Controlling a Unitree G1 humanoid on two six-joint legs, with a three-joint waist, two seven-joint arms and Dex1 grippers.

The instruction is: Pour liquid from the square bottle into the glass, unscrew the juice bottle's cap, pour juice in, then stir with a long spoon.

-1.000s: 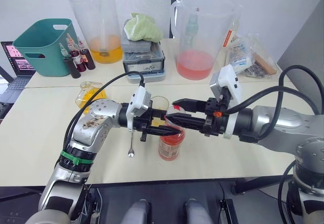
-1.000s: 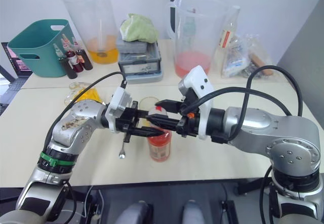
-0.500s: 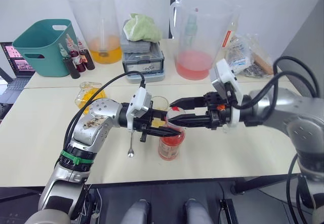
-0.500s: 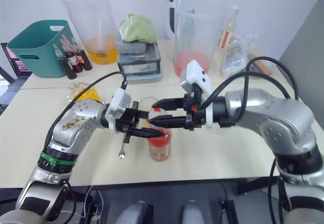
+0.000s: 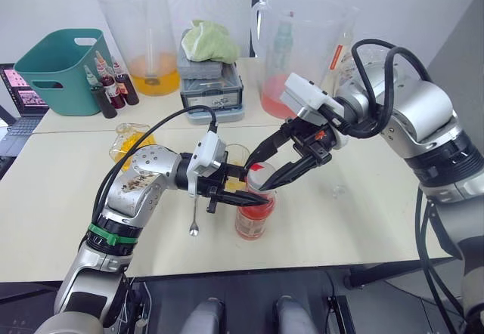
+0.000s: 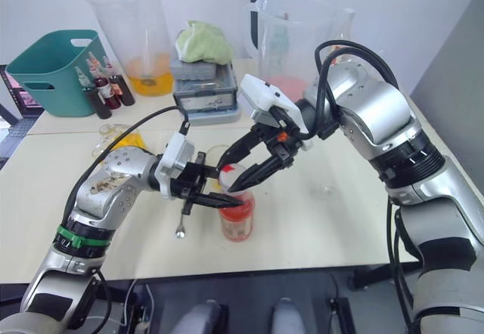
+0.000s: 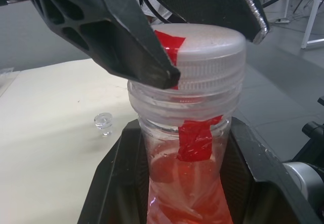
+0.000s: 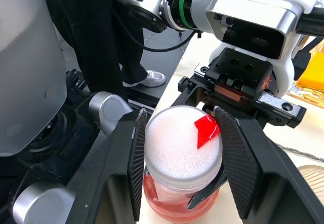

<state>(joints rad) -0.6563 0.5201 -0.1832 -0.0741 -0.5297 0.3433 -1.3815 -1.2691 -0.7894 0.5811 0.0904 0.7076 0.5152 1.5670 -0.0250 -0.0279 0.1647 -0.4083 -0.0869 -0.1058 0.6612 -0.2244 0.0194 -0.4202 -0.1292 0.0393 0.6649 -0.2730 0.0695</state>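
The juice bottle [image 5: 254,214] stands near the table's front edge with pinkish-red juice [image 7: 187,183] inside. My left gripper [image 5: 248,192] is shut on its neck from the left. The white cap [image 5: 262,172] with a red mark sits on top, and my right gripper [image 5: 259,174] is open around it, reaching down at a slant from the back right, one finger on each side [image 8: 139,163]. The glass [image 5: 239,155] stands just behind my left gripper. The square bottle [image 5: 130,140] of yellow-orange liquid is at the left. The long spoon [image 5: 195,217] lies left of the juice bottle.
A small clear stopper [image 5: 338,191] lies right of the bottle. Along the back stand a teal bin [image 5: 59,66], dark dropper bottles [image 5: 113,86], a jug with orange liquid [image 5: 147,39], a grey box under a green cloth [image 5: 212,77] and a big jug with pink liquid [image 5: 295,54].
My right arm has swung up and back, and its gripper has turned from level to slanting down over the cap. My left gripper and the bottle have stayed put.
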